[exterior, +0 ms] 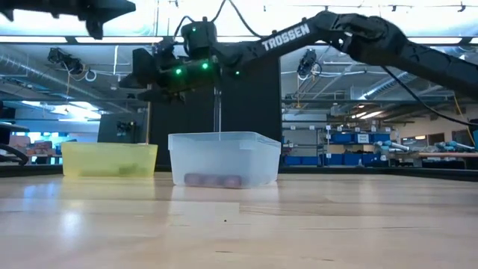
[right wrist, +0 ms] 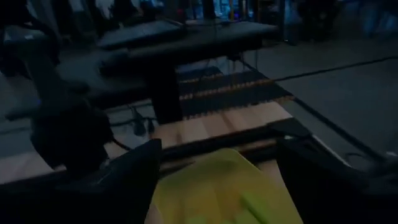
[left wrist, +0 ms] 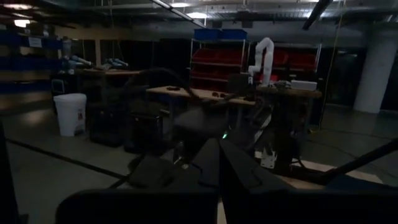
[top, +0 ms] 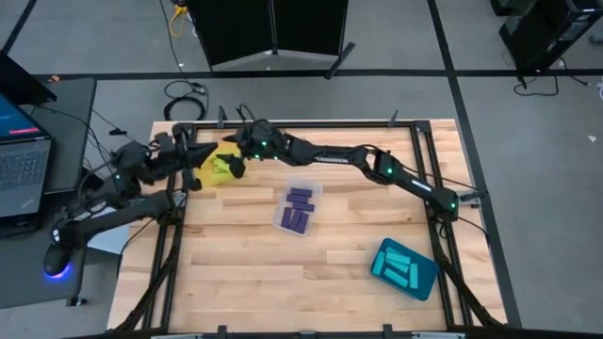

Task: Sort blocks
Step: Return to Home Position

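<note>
green blocks lay in yellow tray beneath spread right gripper, arm stretched toward 10 o'clock, left gripper pressed together at tray's 9 o'clock

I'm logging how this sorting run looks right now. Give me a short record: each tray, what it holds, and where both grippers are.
yellow tray: upper left of the high view; holds lime-green blocks
clear tray: table middle; holds purple blocks
teal tray: lower right of the high view; holds cyan blocks
right gripper: open, holding nothing, above the yellow tray
left gripper: at the table's left edge, beside the yellow tray
</note>
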Available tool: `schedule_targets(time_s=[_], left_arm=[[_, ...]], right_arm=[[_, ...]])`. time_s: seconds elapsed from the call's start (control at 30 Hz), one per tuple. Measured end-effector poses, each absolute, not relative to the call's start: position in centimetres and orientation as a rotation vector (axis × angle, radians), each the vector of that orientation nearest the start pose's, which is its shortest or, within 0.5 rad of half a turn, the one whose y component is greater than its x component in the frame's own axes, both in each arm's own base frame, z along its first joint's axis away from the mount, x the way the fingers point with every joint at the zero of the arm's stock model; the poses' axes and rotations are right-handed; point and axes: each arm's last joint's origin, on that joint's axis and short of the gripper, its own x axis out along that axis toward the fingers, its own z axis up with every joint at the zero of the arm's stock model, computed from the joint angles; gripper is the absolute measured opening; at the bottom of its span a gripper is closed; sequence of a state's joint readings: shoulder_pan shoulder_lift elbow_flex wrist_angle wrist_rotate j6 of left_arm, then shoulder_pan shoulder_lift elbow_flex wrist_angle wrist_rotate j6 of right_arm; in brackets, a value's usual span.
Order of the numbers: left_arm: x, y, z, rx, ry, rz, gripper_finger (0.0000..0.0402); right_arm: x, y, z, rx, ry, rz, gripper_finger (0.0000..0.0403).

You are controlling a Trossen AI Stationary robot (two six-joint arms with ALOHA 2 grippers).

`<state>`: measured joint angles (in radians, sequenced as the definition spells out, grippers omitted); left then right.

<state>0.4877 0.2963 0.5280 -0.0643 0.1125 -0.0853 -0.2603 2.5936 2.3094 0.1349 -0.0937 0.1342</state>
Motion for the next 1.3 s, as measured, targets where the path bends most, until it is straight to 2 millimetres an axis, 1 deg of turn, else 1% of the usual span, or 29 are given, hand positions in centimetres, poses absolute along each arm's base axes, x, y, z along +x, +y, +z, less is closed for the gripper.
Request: schedule_targets(time_s=[0.1,0.13,0.2,0.27,0.33,0.43,0.53,0.57,0.7,0.8,0.9,0.97,1.03,1.1,1.2,1.3], left_arm=[[7.4,3.6,29.5,-0.052,-0.192,0.369,0.0005],[7.3,3.5,28.9,-0.056,-0.193,0.37,0.0005],[7.2,3.5,27.9,-0.068,-0.185,0.37,0.0005],[7.1,3.4,27.3,-0.078,-0.193,0.369,0.0005],[7.3,3.5,26.6,-0.08,-0.186,0.373,0.0005],[8.0,3.9,25.1,-0.088,-0.127,0.382,0.0005],[8.7,4.3,23.6,-0.086,-0.088,0.385,0.0005],[9.0,4.4,23.1,-0.077,-0.085,0.386,0.0005],[9.7,4.9,21.2,-0.033,-0.078,0.401,0.0005],[9.8,5.0,20.0,-0.019,-0.04,0.433,0.0005],[9.8,5.0,19.5,-0.011,-0.017,0.436,0.0005],[9.9,5.0,19.2,-0.009,-0.007,0.427,0.0005],[9.9,5.0,18.9,-0.004,0.003,0.42,0.0005],[9.9,5.0,18.7,-0.001,0.007,0.402,0.0005],[10.0,4.9,18.2,-0.007,0.017,0.371,0.0005],[10.0,4.9,17.9,-0.014,0.022,0.355,0.0005]], right_arm=[[56.7,-14.0,22.1,0.101,0.146,-0.22,0.0307],[56.2,-13.6,22.6,0.081,0.137,-0.243,0.0299],[54.9,-12.7,23.6,0.051,0.094,-0.285,0.0282],[52.9,-12.0,24.4,0.04,0.046,-0.321,0.0264],[50.1,-11.2,24.3,0.039,0.018,-0.351,0.0245],[45.1,-10.3,23.7,0.022,-0.019,-0.37,0.0216],[39.8,-9.1,24.5,-0.013,-0.065,-0.355,0.0185],[38.1,-8.8,24.5,-0.018,-0.055,-0.353,0.0173],[32.2,-7.3,23.4,-0.026,0.021,-0.288,0.0119],[28.1,-6.4,23.1,-0.026,0.003,-0.272,0.007],[24.8,-5.4,21.8,-0.018,0.009,-0.262,0.0018],[22.8,-4.8,21.1,-0.024,-0.007,-0.251,0.001],[21.1,-4.3,20.7,-0.013,-0.045,-0.244,0.0016],[19.5,-3.8,19.8,0.013,-0.051,-0.238,0.0017],[17.7,-3.1,18.9,0.02,-0.087,-0.229,0.0009],[16.3,-2.6,18.0,0.043,-0.097,-0.246,0.0008]])
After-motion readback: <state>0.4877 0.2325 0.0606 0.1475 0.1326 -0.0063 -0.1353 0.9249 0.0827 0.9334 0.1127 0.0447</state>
